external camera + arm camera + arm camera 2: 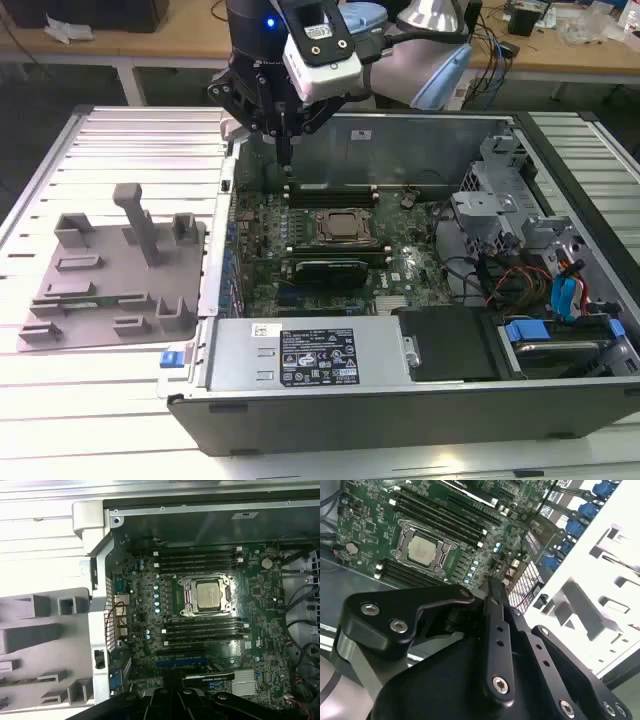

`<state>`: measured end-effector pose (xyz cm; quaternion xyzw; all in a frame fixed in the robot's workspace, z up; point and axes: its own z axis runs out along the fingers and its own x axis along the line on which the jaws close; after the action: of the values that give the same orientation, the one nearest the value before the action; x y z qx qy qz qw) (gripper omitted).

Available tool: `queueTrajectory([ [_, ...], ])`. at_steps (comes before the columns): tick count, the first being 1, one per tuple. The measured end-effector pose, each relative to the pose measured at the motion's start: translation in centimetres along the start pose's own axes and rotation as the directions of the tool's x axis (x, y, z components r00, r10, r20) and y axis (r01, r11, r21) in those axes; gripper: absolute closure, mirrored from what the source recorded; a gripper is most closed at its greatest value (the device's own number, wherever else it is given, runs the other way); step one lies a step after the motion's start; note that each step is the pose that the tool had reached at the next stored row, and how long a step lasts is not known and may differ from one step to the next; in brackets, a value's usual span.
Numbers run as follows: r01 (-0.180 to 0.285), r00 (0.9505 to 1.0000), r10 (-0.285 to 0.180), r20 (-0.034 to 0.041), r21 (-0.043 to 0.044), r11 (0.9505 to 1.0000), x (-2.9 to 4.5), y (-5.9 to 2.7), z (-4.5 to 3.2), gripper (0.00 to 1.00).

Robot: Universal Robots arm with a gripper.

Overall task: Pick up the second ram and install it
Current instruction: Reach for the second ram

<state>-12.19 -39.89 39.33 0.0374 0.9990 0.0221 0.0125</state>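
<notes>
My gripper (287, 160) hangs above the far corner of the open computer case (190, 390), at the exterior view's left. Its fingers are pressed together with nothing visible between them. In the second wrist view the shut fingers (494, 597) point down over the motherboard's edge. The motherboard (145, 615) carries a silver CPU (209, 594) with dark memory slots on both sides (197, 560) (205, 629). A thin greenish strip (72, 292) lies in the grey holder tray (110, 300). I cannot tell whether it is the second ram.
The tray's upright pegs (135, 215) stand at the exterior view's left of the case. A power supply (310, 355) fills the case's near side. Drive cages and cables (540, 270) crowd its right. A graphics card (330, 270) sits near the CPU.
</notes>
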Motion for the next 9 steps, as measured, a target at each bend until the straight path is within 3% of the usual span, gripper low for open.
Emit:
queueTrajectory([
  [5, 0.000, 1.0000, 0.000, 0.0005, 0.0000, 1.0000, 3.10, -0.23, -0.08, 0.92],
  [9, 0.000, 1.0000, 0.000, 0.0006, 0.0001, 1.0000, 4.77, -0.36, -0.13, 0.92],
])
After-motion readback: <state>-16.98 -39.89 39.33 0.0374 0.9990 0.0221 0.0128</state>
